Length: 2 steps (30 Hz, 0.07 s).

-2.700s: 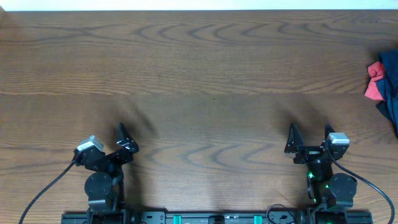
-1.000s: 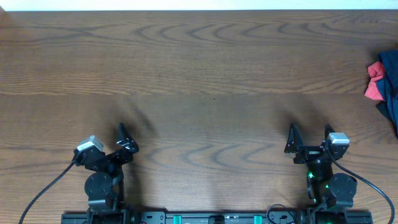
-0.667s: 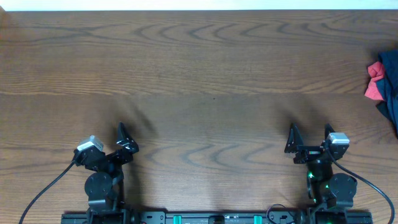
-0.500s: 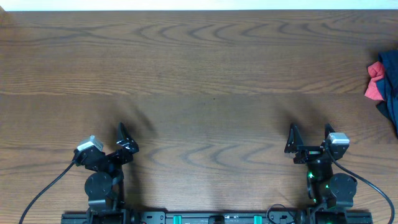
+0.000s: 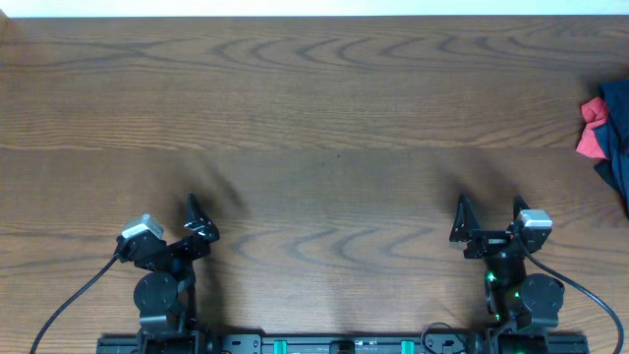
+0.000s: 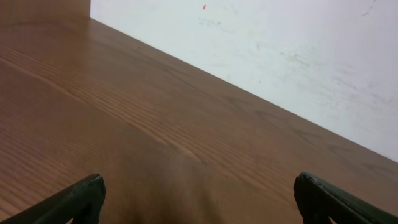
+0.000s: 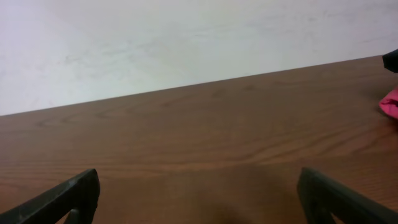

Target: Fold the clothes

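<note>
A dark navy garment (image 5: 616, 138) lies at the table's far right edge, mostly cut off by the frame, with a red-pink piece of cloth (image 5: 592, 128) bunched against it. The pink cloth also shows at the right edge of the right wrist view (image 7: 391, 103). My left gripper (image 5: 197, 220) rests at the front left, open and empty; its fingertips (image 6: 199, 198) are spread wide over bare wood. My right gripper (image 5: 488, 218) rests at the front right, open and empty, its fingertips (image 7: 199, 194) wide apart. Both are far from the garment.
The brown wooden table (image 5: 314, 108) spans the view, with a white wall beyond its far edge (image 7: 186, 37). Black cables run from the cameras on both grippers to the front edge.
</note>
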Available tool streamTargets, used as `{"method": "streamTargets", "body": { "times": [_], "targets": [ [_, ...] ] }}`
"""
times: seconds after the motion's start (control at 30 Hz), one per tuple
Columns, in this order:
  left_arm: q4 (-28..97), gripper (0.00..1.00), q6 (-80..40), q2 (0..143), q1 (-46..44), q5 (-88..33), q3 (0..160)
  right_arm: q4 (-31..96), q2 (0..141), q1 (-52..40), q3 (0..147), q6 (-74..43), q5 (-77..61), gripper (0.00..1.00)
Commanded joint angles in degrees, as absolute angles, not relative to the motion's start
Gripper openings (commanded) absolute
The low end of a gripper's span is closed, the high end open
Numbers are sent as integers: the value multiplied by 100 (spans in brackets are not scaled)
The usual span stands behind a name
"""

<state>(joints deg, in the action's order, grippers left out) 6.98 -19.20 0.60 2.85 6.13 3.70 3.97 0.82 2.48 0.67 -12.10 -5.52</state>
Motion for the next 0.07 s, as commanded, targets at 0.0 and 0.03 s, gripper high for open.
{"method": "streamTargets", "body": {
  "times": [0.0,0.03],
  "targets": [
    [735,98,-1824,30,309,598,196,386,32,110,32,-1153,-491,99],
    [735,98,-1826,30,309,598,196,386,32,110,32,-1153,-491,99]
  ]
}}
